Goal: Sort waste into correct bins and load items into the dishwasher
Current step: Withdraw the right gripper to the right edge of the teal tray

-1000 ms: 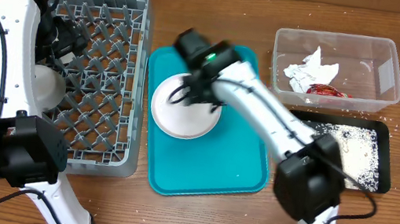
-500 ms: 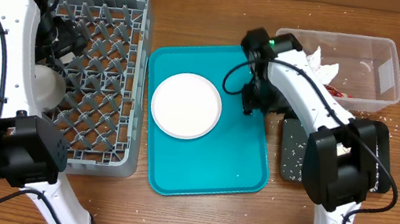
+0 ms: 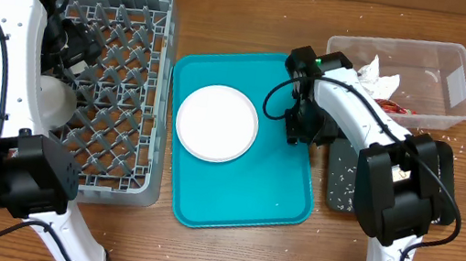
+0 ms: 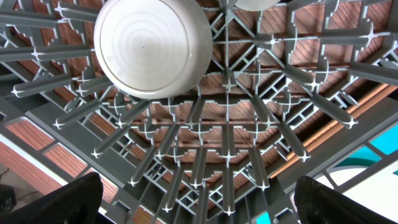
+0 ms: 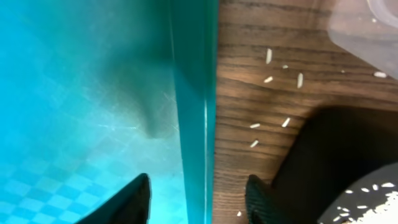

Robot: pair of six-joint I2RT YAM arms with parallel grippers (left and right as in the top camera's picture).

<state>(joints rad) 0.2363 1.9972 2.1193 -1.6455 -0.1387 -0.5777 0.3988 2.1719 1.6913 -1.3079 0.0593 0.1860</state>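
A round white plate lies on the teal tray. My right gripper is down at the tray's right rim. Its jaws straddle the rim with a gap on each side, gripper open on nothing. My left gripper hangs wide open over the grey dish rack, above a white bowl sitting in it. The clear tub holds a crumpled napkin and a red wrapper. The black tray holds rice grains and is partly hidden by my right arm.
Loose rice grains lie on the wooden table between the teal tray, the black tray and the clear tub's corner. My left arm arches over the rack's left half.
My right arm has swung right, from over the plate to the teal tray's right rim, and its jaws have narrowed. The clear tub shifted slightly right. The left arm stayed still.
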